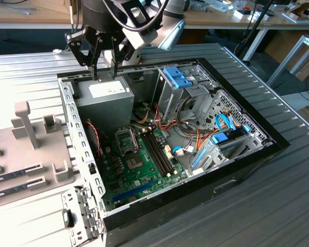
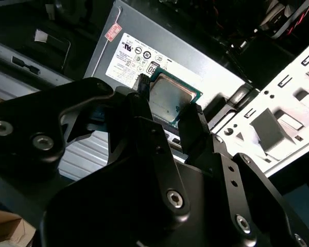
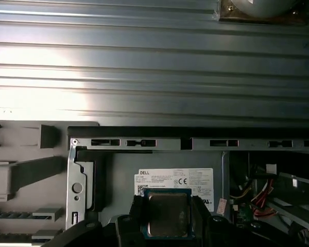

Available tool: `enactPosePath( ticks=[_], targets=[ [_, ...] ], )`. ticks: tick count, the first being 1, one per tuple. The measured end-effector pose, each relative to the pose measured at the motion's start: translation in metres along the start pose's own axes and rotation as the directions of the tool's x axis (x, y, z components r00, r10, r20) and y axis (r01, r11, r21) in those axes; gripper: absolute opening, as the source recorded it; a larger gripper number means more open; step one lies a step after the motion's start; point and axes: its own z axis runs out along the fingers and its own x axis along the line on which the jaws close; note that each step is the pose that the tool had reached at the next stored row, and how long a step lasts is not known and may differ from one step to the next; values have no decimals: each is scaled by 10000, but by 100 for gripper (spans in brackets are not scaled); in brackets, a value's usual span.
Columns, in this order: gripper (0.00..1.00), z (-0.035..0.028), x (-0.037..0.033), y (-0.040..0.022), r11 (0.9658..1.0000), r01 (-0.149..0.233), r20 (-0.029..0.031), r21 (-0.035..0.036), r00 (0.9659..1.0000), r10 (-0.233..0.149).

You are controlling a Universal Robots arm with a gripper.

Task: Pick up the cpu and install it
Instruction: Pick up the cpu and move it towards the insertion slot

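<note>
My black pincer (image 2: 169, 100) clenches the cpu (image 2: 171, 91), a flat square with silver top and green rim. It hangs over the grey metal power supply (image 3: 118, 182) in the case's (image 1: 72, 118) corner.

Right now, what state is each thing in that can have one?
cpu: off the board, gripped at two opposite edges, above the power supply, not installed.
end effector: shut on the cpu.
computer case: lying on its side, side panel off.
power supply: mounted in a corner of the computer case.
socket frame: appears swung open, though that is hard to confirm.
</note>
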Motion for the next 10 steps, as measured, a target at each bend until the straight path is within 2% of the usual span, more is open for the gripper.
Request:
enactPosePath(
  ticks=[10],
  targets=[
    [47,11,-105,-126,10000,-1,-2,1,10000,1]
  ],
)
